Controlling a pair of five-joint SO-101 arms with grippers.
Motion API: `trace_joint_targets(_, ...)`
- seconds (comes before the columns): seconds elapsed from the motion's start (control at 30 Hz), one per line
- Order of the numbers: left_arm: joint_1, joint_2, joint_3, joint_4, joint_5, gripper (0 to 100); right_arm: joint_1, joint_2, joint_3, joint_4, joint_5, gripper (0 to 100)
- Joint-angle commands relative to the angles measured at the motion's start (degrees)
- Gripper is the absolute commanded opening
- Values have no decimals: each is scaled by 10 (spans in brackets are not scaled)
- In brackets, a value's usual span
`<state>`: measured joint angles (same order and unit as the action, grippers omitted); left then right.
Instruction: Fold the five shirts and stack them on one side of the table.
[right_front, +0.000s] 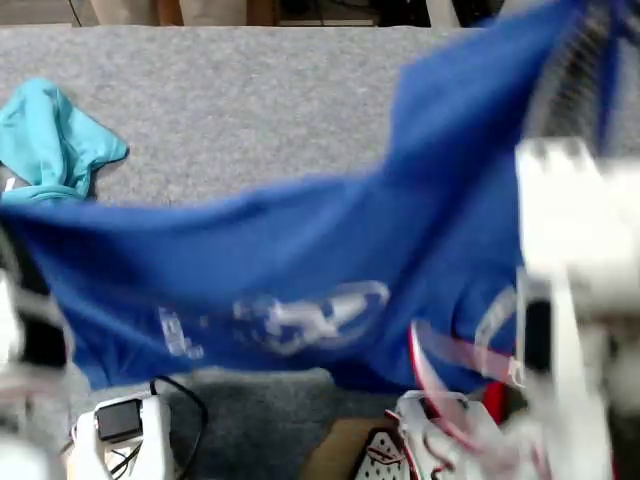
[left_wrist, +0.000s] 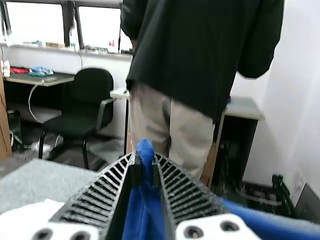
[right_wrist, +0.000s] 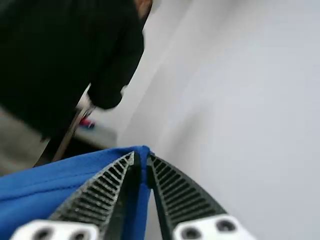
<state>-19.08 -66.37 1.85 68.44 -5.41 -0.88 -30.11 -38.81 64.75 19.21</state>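
A large blue shirt (right_front: 330, 260) with white print hangs spread in the air above the grey table (right_front: 250, 110), stretched between my two arms. My left gripper (left_wrist: 144, 156) is shut on a fold of the blue shirt (left_wrist: 142, 210). My right gripper (right_wrist: 141, 159) is shut on another edge of the blue shirt (right_wrist: 55, 185). In the high view the right arm's ribbed fingers (right_front: 572, 70) hold the cloth up high at the right, and the left arm (right_front: 30, 340) stands at the left edge, lower down. A crumpled teal shirt (right_front: 50, 140) lies on the table at the far left.
A dark shirt with red and white print (right_front: 450, 425) lies bunched at the front right, partly under the blue one. A white device with a black cable (right_front: 125, 425) and a brown board (right_front: 335, 450) sit at the front edge. Bare grey table stretches across the back.
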Motion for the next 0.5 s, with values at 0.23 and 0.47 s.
trace_joint_targets(0.23,0,99,527,-721,-4,20,-23,141,403,-406,-75,3)
trace_joint_targets(0.47,32,291,567,-890,-87,20,-24,294,382,-549,-139,3)
